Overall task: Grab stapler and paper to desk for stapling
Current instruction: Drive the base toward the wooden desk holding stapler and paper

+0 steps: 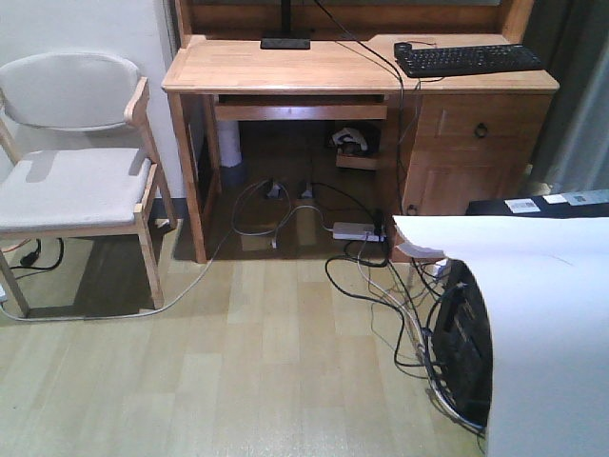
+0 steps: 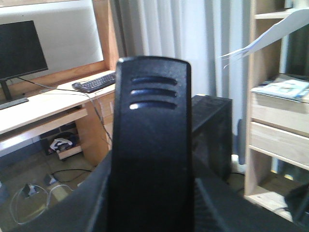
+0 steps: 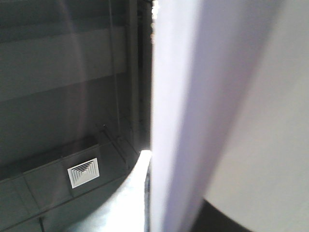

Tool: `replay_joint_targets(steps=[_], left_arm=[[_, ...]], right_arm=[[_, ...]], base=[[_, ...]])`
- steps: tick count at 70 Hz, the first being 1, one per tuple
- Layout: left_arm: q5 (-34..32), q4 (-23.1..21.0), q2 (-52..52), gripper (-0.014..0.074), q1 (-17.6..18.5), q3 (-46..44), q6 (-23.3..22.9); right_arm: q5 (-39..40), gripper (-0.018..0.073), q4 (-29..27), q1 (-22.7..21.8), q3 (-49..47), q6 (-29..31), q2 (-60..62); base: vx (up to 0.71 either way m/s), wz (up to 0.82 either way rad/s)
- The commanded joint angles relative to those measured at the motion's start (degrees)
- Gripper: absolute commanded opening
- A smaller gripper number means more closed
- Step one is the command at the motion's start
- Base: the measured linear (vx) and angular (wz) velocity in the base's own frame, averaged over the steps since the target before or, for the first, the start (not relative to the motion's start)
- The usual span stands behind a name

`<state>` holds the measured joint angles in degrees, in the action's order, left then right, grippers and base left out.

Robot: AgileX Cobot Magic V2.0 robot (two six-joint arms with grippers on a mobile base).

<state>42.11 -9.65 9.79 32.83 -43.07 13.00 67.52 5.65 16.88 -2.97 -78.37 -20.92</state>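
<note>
While the paper (image 1: pixel 533 286) is hanging at near right, hiding the right gripper so its grip cannot be told, the left gripper (image 2: pixel 152 212) is pinching the stapler (image 2: pixel 153 140) upright, off the far desk (image 1: pixel 285 67).

**Layout of the Desk Area**

Front view: the desk (image 1: pixel 362 71) spans the upper centre, with a chair (image 1: pixel 71 181) to its left. On the desk, a keyboard (image 1: pixel 466 59) lies right of the monitor stand (image 1: pixel 285 42). Cables (image 1: pixel 285 205) lie on the floor beneath. The paper (image 1: pixel 533 314) fills the lower right. Left wrist view: the stapler (image 2: pixel 152 145) stands in the centre foreground.
</note>
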Motion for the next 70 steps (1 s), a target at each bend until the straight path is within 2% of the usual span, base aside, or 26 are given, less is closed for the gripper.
replay_joint_targets(steps=[1, 70], left_arm=[[-6.5, -0.9, 0.8, -0.0006, 0.5, -1.6, -0.1], [-6.5, -0.9, 0.8, -0.0006, 0.5, -1.6, -0.1]], right_arm=[[3.8, -0.0003, 0.4, -0.4, -1.4, 0.5, -0.4], [3.7, -0.0003, 0.4, -0.4, -1.4, 0.5, -0.4]], base=[[0.26, 0.03], [0.34, 0.03]])
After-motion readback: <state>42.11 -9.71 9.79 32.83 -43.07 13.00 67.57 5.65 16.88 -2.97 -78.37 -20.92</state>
